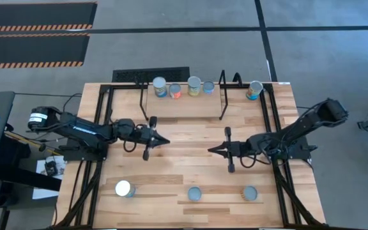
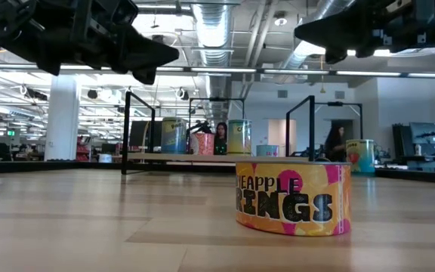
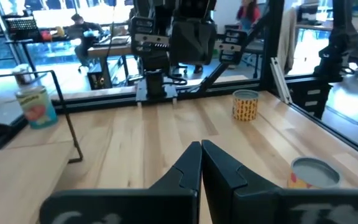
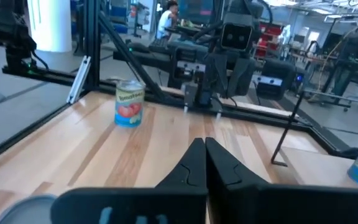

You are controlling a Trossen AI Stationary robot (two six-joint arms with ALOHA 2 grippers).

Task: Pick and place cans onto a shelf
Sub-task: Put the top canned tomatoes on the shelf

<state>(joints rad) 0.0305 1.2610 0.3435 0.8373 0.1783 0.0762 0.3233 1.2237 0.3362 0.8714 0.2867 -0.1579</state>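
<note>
- The table [image 1: 190,137] carries everything: the shelf at its far edge, both arms over the middle, and loose cans along the near edge.
- The shelf [image 1: 184,105] holds four cans [image 1: 160,85] in a row at the back of its board. A fifth can [image 1: 255,90] stands just outside the shelf's right end frame, on the table, so I would not count it as placed.
- By that count the job is about half done: four cans shelved, four left to move.
- The left gripper [image 1: 163,140] hangs over the table's middle, fingers pressed together and holding nothing, as the left wrist view also shows.
- The right gripper [image 1: 213,149] faces it from the other side, likewise closed and empty.
- Three cans wait near the front edge: one with a bright silver top [image 1: 124,188] on the left, one in the middle [image 1: 195,193] and one to the right [image 1: 250,193].
- The middle one is probably the yellow pineapple rings tin in the low view.
</note>
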